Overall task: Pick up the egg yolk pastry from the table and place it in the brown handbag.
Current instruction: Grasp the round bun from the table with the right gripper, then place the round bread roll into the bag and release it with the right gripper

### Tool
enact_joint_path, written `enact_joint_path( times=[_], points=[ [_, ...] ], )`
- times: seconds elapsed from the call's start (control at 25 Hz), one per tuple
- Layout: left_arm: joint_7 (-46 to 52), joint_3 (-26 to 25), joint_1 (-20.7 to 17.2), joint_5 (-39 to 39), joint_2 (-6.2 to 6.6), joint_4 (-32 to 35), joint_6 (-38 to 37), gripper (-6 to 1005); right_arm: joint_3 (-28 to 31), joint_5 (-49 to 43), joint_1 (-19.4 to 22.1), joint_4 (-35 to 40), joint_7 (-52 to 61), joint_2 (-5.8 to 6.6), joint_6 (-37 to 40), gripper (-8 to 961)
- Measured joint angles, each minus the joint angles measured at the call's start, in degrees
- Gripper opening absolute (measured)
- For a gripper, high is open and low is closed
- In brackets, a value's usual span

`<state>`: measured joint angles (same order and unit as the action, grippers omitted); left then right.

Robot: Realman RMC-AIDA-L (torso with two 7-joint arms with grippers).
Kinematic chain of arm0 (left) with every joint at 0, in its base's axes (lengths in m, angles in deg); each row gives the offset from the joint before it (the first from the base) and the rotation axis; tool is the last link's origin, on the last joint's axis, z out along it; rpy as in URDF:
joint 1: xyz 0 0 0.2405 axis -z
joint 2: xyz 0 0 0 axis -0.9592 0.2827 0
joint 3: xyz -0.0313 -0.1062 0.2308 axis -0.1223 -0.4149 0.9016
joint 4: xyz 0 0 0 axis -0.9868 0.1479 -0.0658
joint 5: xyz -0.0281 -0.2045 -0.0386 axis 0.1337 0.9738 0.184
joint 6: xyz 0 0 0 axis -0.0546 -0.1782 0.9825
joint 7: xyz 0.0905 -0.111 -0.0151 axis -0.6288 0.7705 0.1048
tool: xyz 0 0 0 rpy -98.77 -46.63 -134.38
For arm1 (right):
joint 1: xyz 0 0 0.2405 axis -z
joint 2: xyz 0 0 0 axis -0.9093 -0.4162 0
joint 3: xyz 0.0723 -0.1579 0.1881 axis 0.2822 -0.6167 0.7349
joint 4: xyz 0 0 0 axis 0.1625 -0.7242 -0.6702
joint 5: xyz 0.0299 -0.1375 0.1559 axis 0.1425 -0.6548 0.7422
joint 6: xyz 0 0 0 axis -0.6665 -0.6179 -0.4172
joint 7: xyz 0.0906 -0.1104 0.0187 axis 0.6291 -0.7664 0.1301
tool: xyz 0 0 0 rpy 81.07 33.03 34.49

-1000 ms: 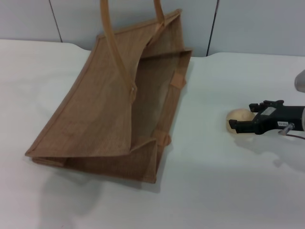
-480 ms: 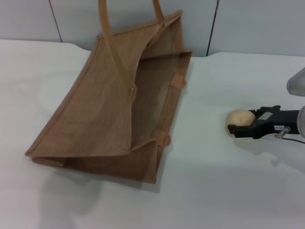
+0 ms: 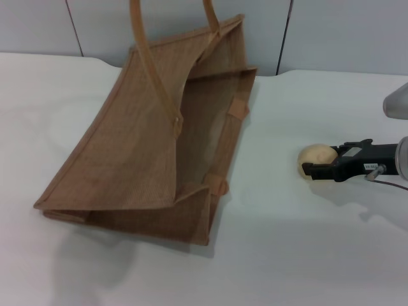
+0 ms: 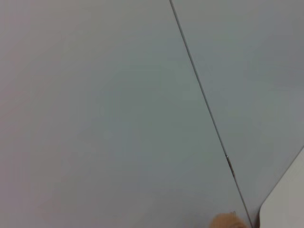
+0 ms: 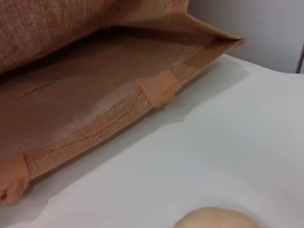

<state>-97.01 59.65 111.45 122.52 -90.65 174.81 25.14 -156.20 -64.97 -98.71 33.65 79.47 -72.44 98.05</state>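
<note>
Head view: the egg yolk pastry (image 3: pixel 317 160) sits on the white bench (image 3: pixel 287 255), well apart from the brown handbag (image 3: pixel 146 146) and on the side of its open mouth. The right hand (image 3: pixel 312 169) lies low over the bench, reaching in from the side away from the bag, its dark fingers against the pastry's near flank; they are apart, but whether they are already clamped on the pastry cannot be told.

The pastry is a round dome with no long axis, so no approach angle is favoured. The deciding relation is that pastry and bag mouth lie on one line from the hand.

In the right wrist view the pastry (image 5: pixel 216 218) shows at the frame edge, with the handbag (image 5: pixel 95 95) mouth gaping beyond it across bare bench.

The bag lies tilted, its opening turned toward the pastry. The two handles (image 3: pixel 150 57) arch above, likely the only obstruction.

The left hand is out of sight; its wrist camera faces a grey wall panel (image 4: pixel 118 109).
</note>
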Motion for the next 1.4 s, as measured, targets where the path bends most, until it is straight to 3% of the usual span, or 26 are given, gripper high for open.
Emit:
enact_joint_path(
  times=[0.56, 0.88, 1.12, 1.4],
  points=[
    [0.0, 0.0, 0.0, 0.0, 0.00, 0.1, 0.0, 116, 0.0, -0.4, -0.8, 0.5, 0.8, 0.04, 0.4, 680],
    [-0.1, 0.2, 0.1, 0.0, 0.05, 0.1, -0.2, 116, 0.2, -0.2, -1.3, 7.7, 2.3, -0.32, 3.5, 658],
    [-0.3, 0.5, 1.7, 0.0, 0.03, -0.5, -0.3, 117, 0.7, 0.0, -1.1, 15.5, 3.0, -0.68, 8.4, 649],
    [0.1, 2.7, 5.6, 0.0, -0.16, -2.3, -0.8, 117, -2.2, 2.1, -3.4, 15.7, 2.6, -0.73, 8.5, 640]
  ],
)
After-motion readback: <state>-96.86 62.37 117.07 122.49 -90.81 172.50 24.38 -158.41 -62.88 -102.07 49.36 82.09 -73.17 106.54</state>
